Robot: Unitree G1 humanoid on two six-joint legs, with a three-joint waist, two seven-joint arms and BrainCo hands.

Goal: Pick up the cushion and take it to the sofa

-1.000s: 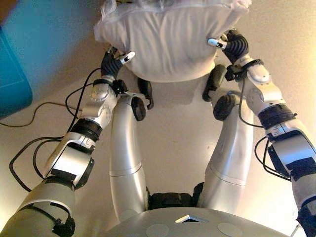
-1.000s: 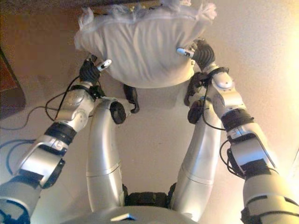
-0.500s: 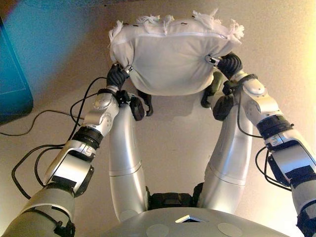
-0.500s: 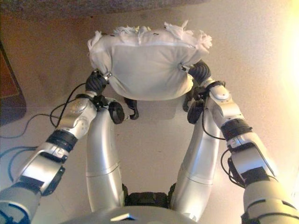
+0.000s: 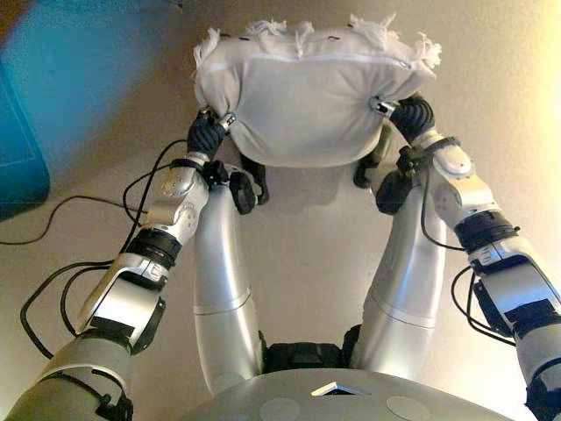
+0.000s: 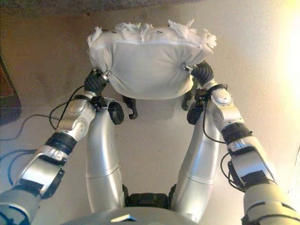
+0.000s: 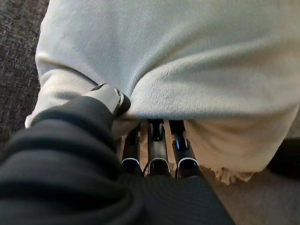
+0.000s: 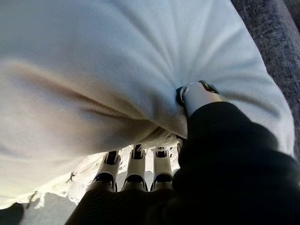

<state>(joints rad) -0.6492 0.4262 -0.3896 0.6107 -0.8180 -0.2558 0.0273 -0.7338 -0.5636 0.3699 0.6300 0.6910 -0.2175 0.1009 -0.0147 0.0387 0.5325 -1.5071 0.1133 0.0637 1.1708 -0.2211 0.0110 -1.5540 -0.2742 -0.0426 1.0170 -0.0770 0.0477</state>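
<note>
A white cushion [image 5: 307,96] with a frayed fringe along its far edge is held up in front of me, above the beige floor. My left hand [image 5: 209,133] grips its left side, thumb on top and fingers underneath, as the left wrist view [image 7: 110,98] shows. My right hand [image 5: 410,114] grips its right side the same way, thumb pressed into the cloth in the right wrist view [image 8: 197,96]. Dark grey sofa fabric [image 7: 18,70] shows past the cushion in both wrist views, and as a dark strip [image 6: 70,3] at the far edge of the right eye view.
A dark brown object [image 5: 22,149] lies on the floor at the far left. It also shows at the left edge of the right eye view. Beige floor [image 5: 307,254] lies below the cushion.
The floor has shifted a little in the picture, so the camera moved. The cushion now shows fully in view, fringe included, still held between both hands, which sit closer in against its sides.
</note>
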